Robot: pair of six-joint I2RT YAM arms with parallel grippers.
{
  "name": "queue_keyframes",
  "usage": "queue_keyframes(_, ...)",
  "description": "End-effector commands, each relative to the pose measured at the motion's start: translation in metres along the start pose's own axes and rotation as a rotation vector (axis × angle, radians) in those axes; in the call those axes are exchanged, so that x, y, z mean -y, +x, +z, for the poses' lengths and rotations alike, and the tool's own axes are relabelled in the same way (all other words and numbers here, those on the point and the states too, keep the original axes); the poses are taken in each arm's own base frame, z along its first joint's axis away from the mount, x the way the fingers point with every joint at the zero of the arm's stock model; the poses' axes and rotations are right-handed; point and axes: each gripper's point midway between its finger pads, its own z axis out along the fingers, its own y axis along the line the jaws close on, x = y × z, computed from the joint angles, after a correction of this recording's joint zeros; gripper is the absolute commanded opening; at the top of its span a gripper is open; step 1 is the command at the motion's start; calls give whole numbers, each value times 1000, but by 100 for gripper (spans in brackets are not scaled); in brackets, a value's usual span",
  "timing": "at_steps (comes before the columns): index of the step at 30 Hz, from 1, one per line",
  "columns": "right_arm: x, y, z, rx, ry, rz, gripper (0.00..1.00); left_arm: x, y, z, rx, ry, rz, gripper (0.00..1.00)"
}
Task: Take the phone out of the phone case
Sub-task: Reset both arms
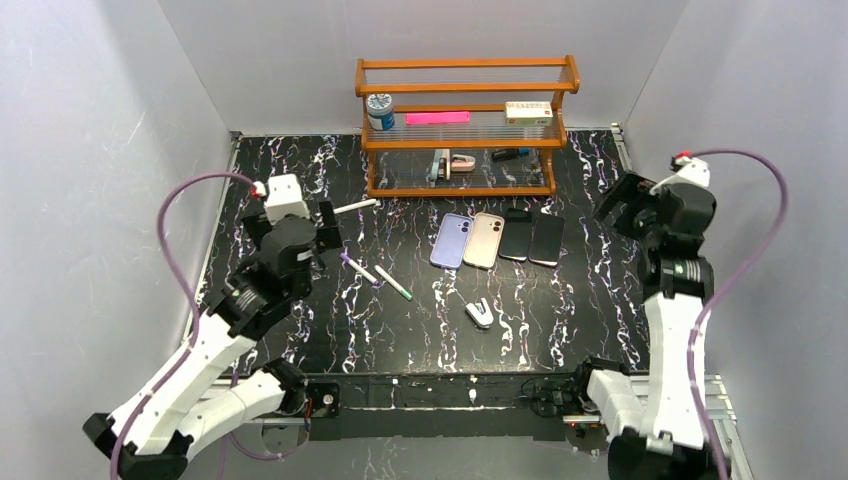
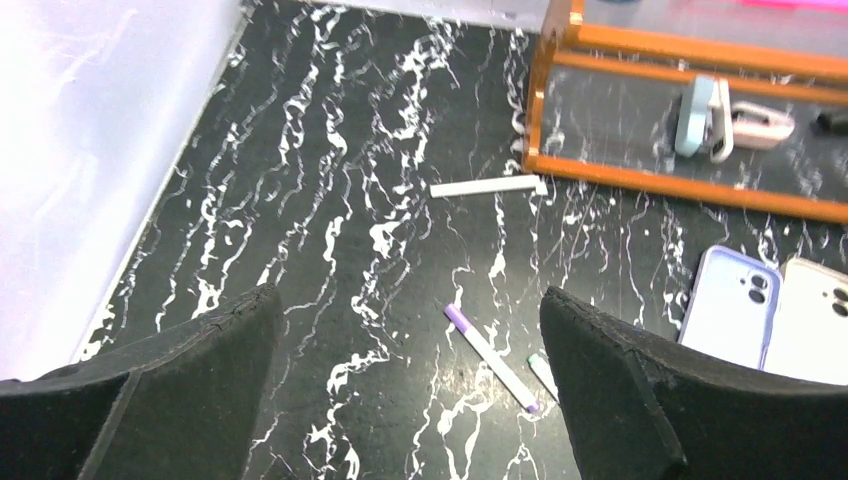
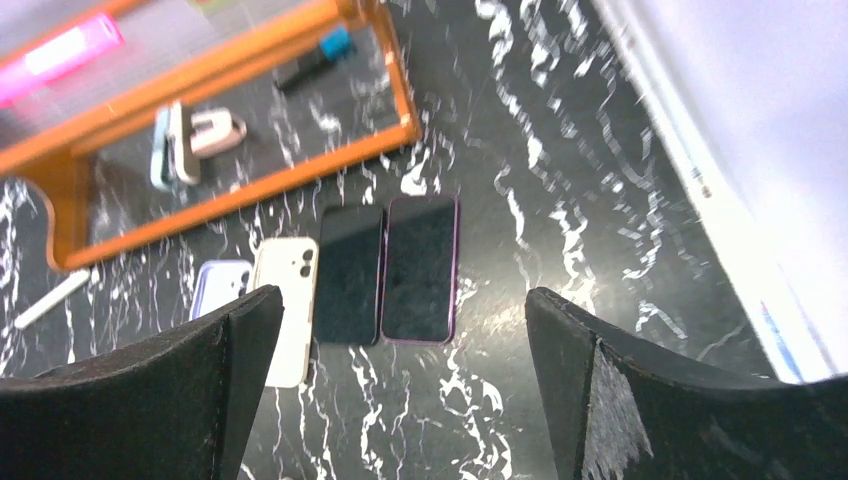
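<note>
Two empty phone cases and two phones lie in a row on the black marbled table in front of the rack: a lavender case, open side up, a beige case, open side up, a black phone, screen up, and a screen-up one in a purple case. The right wrist view shows the purple-cased phone, the black phone and the beige case. My left gripper is open and empty, left of the phones. My right gripper is open and empty, right of them, raised above the table.
An orange wooden rack stands at the back with a jar, a pink item, a box, staplers and a marker. Two markers and a white stick lie near the left gripper. A small stapler lies in the front middle.
</note>
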Motion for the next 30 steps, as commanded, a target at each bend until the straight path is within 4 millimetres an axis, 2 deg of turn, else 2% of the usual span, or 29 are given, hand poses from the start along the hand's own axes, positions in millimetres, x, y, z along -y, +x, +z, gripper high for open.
queue_keyframes(1,15,-34,-48,236,110,-4,99,-43,-26,-21,94,-120,-47,98)
queue_keyframes(3,16,-43,-66,320,122,0,99,-54,-32,-29,124,-130,-68,98)
queue_keyframes(6,18,-49,-83,399,134,5,99,-67,-41,-41,170,-132,-87,98)
queue_keyframes(14,22,-55,-108,515,151,26,99,-109,-59,-66,253,-237,-137,98)
queue_keyframes(21,20,-56,-111,538,134,38,99,-116,-70,-78,307,-192,-209,98)
queue_keyframes(30,20,-57,-112,545,133,41,99,-114,-72,-80,317,-173,-219,98)
